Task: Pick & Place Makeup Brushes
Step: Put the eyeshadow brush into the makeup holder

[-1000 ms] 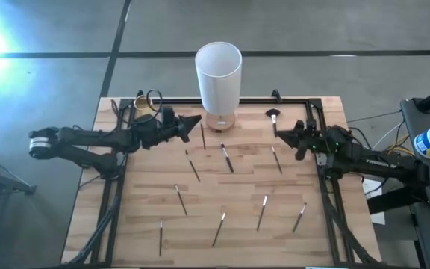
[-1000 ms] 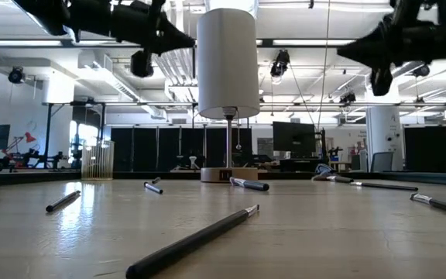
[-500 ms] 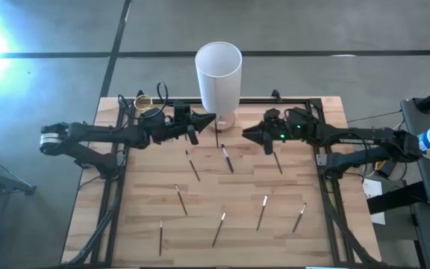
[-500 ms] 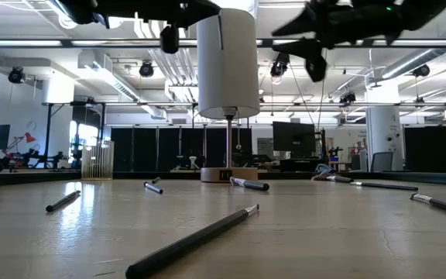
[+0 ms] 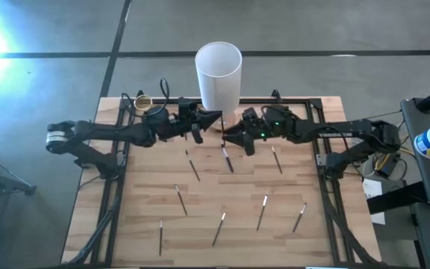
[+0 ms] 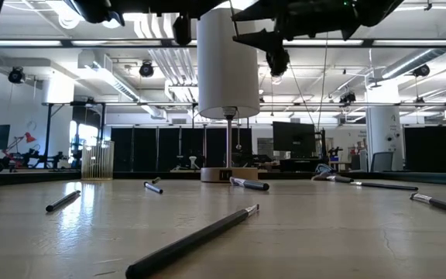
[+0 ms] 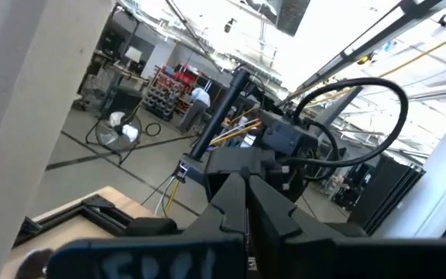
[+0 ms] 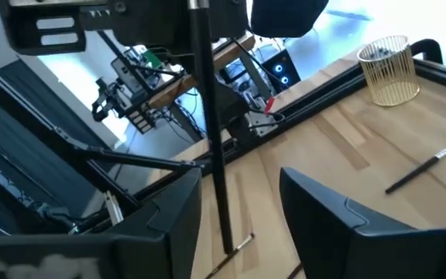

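- Eight makeup brushes (image 5: 227, 158) at least lie flat on the table (image 5: 140, 209), scattered apart from its centre out toward 4, 6 and 7 o'clock; none touches another.
- One more brush (image 8: 211, 139) stands upright in the air at the table's 12 o'clock, just in front of the tall white cylinder (image 5: 218, 71).
- The left gripper (image 5: 216, 118) pinches this brush from 9 o'clock, fingers closed on the head end.
- The right gripper (image 5: 228, 137) faces it from 3 o'clock, fingers spread to either side of the stick and not touching it — a handover looks close.
- A brush like this is probably light, stiff and smooth, so it may swivel in a pinch; mid-handle, below the left fingers, seems the surest hold — not the soft tip.
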Robot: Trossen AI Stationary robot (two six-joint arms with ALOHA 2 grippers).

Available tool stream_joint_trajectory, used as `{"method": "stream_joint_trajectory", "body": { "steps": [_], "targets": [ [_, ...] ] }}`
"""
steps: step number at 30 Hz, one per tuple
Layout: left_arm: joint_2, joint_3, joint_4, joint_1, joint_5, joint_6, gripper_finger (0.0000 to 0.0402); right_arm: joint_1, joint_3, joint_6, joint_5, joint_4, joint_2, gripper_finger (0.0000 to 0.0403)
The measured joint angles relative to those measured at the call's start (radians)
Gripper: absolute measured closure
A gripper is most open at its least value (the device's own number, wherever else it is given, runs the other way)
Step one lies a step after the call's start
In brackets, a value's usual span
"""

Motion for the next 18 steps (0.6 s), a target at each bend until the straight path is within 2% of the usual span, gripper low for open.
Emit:
{"method": "stream_joint_trajectory", "body": {
  "steps": [8,12,18],
  "targets": [
    [-0.002,-0.001,-0.002,0.000,0.000,-0.003,0.0400,0.000,0.017,-0.038,-0.022,0.040,0.022,0.0324],
    [-0.006,-0.001,-0.034,0.001,-0.002,-0.070,0.0392,0.000,0.018,-0.061,-0.030,0.033,0.018,0.0377],
    [-0.039,0.014,-0.196,0.003,0.019,-0.105,0.0341,-0.001,0.019,-0.082,-0.029,0.027,-0.009,0.0388]
  ]
}}
